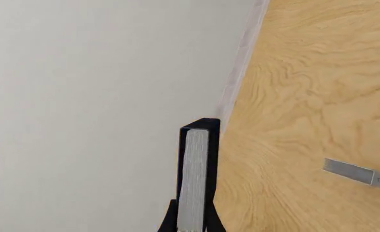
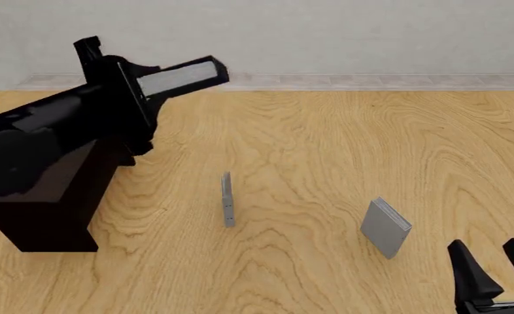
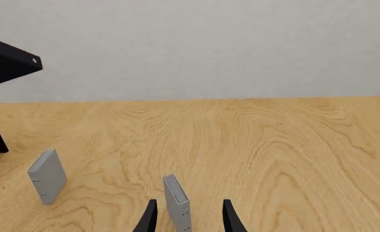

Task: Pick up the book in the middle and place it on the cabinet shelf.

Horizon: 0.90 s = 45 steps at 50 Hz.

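My left gripper (image 2: 139, 88) is shut on the book (image 2: 180, 77), a thick black-covered one with white page edges. It holds the book in the air, tilted, to the right of the far end of the cabinet shelf (image 2: 43, 209), a long dark cabinet at the table's left. In the left wrist view the book (image 1: 195, 174) sticks out from between the black fingers (image 1: 169, 223). My right gripper (image 2: 494, 261) stands open low at the front right, with nothing in its grasp.
A thin grey book (image 2: 228, 199) stands on edge at mid-table. A smaller light-grey book (image 2: 385, 227) stands to its right, ahead of the right gripper (image 3: 190, 220) and apart from it. The back wall runs along the table's far edge.
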Motion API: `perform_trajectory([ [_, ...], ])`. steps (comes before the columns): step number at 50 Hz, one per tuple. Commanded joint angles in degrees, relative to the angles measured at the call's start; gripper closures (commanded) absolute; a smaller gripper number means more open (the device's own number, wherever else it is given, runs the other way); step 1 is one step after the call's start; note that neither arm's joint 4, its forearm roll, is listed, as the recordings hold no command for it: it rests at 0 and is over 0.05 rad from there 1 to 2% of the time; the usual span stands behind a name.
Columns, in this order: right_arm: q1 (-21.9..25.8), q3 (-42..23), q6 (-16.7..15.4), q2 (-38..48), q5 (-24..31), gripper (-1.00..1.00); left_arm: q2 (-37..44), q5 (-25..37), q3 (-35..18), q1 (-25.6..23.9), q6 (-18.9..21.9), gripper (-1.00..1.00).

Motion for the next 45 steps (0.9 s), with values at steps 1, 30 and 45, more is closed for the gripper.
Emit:
perform_trajectory([
  [1, 0.06, 0.0, -0.01, 0.0, -0.04, -1.0, -2.69, -1.19, 0.06, 4.94, 1.36, 1.0],
  [30, 0.04, 0.0, -0.05, 0.0, 0.02, -1.0, -7.65, -2.96, 5.47, 20.38, 5.02, 1.0],
  [45, 0.04, 0.0, -0.05, 0.0, 0.02, -1.0, -5.42, -5.72, 10.11, 27.3, 5.83, 1.0],
])
